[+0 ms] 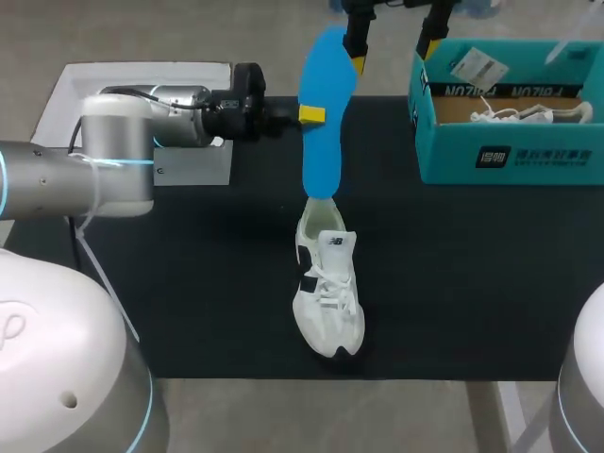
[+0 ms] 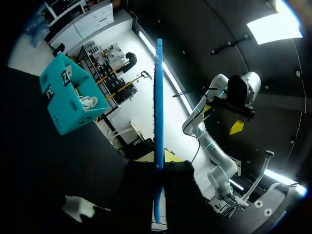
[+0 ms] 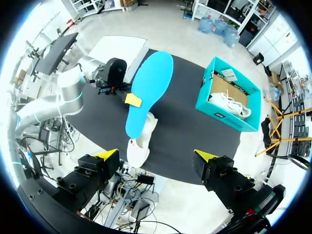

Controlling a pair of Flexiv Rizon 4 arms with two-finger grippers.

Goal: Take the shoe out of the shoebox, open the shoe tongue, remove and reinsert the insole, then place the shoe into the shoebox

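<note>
Blue insole (image 1: 323, 113) stands upright, edge-on in the left wrist view (image 2: 158, 122). Its lower end is in the air above the white shoe (image 1: 327, 293); it's not inside. Shoe sits on the black mat (image 1: 189, 283), toe toward the robot. Left gripper (image 1: 311, 114) clamps the insole mid-length. Right gripper (image 1: 392, 38) hangs high above, fingers wide apart, holding nothing. Teal shoebox (image 1: 510, 156) sits at the mat's right, with a second shoe (image 1: 519, 115) inside.

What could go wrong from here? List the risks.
1. The left jaws pinch the insole only at one edge, so it may twist or bend at the mouth of the shoe.
2. Nothing holds the shoe; the right jaws hang open above, so pushing could tip or slide it.
</note>
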